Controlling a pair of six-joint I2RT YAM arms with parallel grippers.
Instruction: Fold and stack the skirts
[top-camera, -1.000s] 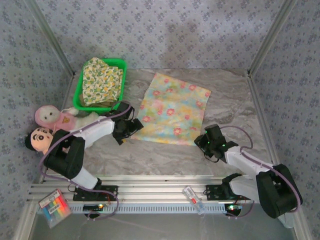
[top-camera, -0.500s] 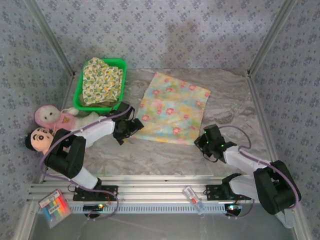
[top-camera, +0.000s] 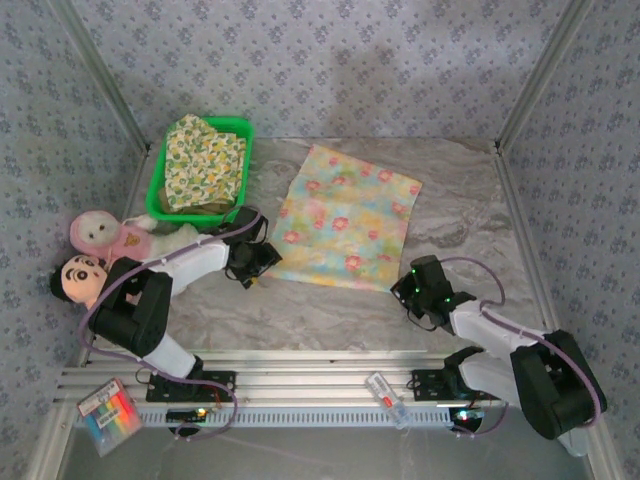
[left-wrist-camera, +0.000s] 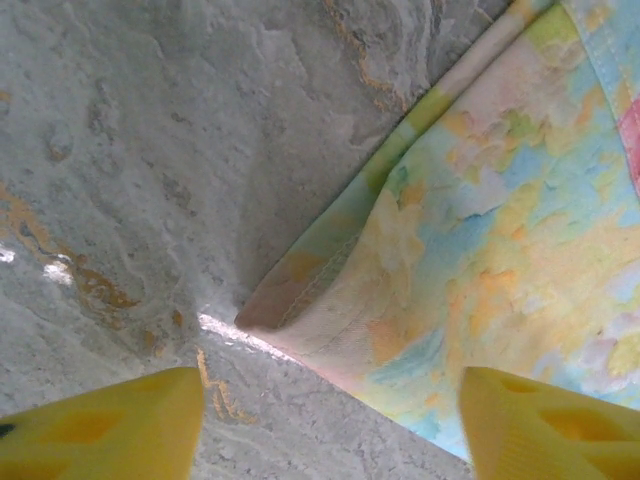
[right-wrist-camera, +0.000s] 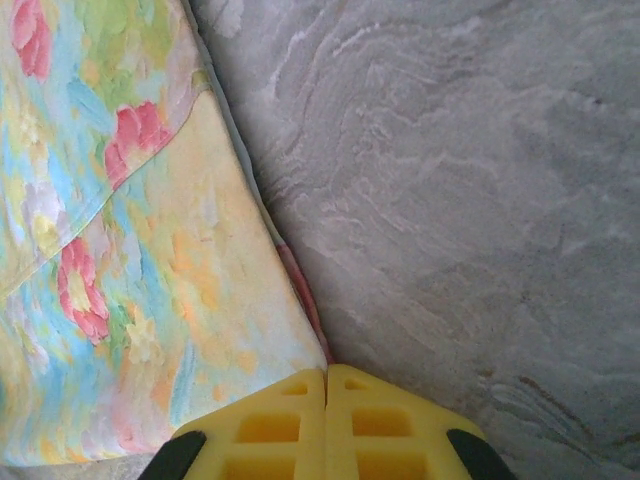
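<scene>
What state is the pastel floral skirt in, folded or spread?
Spread: the pastel floral skirt lies flat on the marble table, its corners out, no fold visible.

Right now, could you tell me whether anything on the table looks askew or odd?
Nothing does: the near-left corner of the pastel skirt lies flat on the table, like the rest.

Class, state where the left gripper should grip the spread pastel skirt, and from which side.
Probably the near-left corner, from above on the left: the pastel skirt lies flat, and that hemmed corner sits between the left gripper's open fingers.
</scene>
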